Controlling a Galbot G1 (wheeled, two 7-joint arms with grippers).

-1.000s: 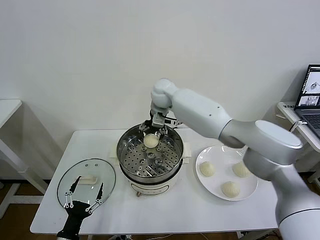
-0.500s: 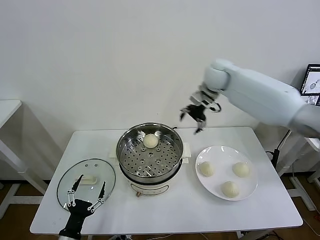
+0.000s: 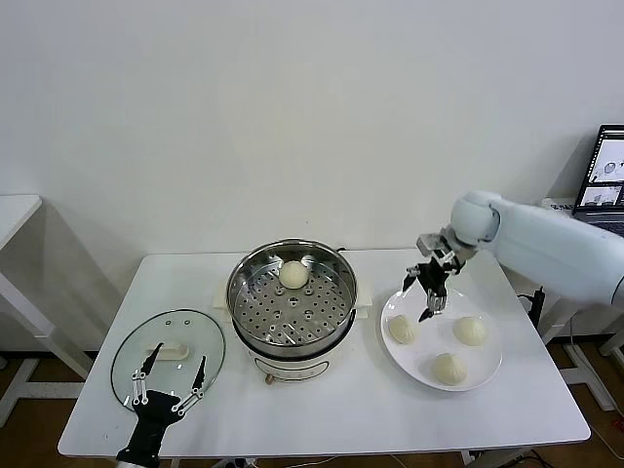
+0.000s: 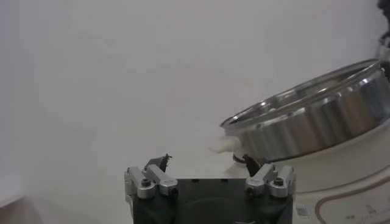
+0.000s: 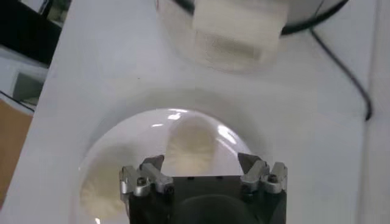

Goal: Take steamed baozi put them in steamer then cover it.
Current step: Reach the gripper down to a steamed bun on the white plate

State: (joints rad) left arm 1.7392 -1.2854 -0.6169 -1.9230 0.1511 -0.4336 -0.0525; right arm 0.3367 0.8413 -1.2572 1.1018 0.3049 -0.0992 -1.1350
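since half a second ago the right gripper (image 3: pixel 430 289) has swung away from above the steamer (image 3: pixel 292 297) and down over the plate (image 3: pixel 487 369), jaws released and empty.

going left to right: the left gripper (image 3: pixel 168 378) sits at the counter's (image 3: pixel 341 409) near left edge, jaws spread wide and empty, tips over the middle of the lid (image 3: pixel 168 353), which lies flat on the counter just beside the steamer. one bun (image 3: pixel 294 274) rests in the steamer's basket at about 12 o'clock. on the plate, three buns: one at 9 o'clock (image 3: pixel 404 330), one at 2 o'clock (image 3: pixel 470 331), one at 6 o'clock (image 3: pixel 449 368). the right gripper hovers above the 9 o'clock bun (image 5: pixel 190 145).
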